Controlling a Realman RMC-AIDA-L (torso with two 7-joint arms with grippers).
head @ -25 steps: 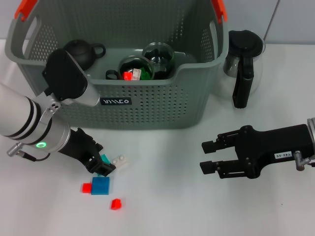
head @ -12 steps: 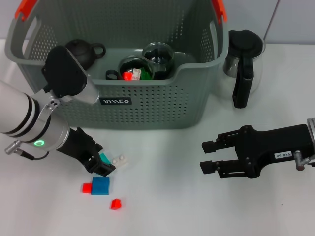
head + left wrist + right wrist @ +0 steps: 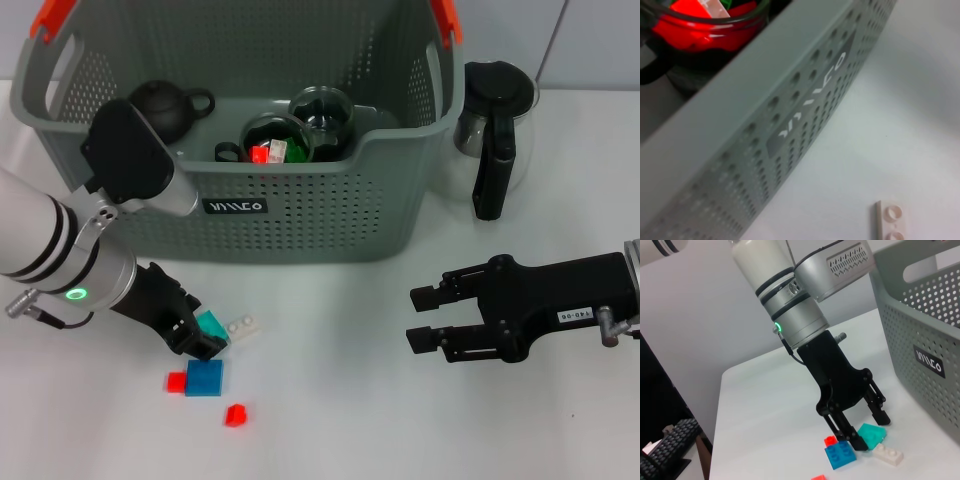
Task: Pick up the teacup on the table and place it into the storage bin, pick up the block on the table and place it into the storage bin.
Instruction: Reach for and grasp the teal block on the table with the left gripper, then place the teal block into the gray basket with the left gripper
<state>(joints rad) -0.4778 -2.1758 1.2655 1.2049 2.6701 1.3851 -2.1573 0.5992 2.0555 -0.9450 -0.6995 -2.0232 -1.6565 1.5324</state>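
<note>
Item: teal block (image 3: 211,323), small, rigid plastic, light, smooth-sided; likely to slip unless pinched squarely across 2 flat faces. It sits on the white table (image 3: 330,420) near the front-left edge, just before the storage bin (image 3: 300,215), between the parted fingers of the left gripper (image 3: 867,426); no firm clamp visible. Beside it: white plate (image 3: 242,328), blue block (image 3: 205,377), 2 red bits. Right gripper (image 3: 425,318) hangs unclenched, empty, toward the right edge.
</note>
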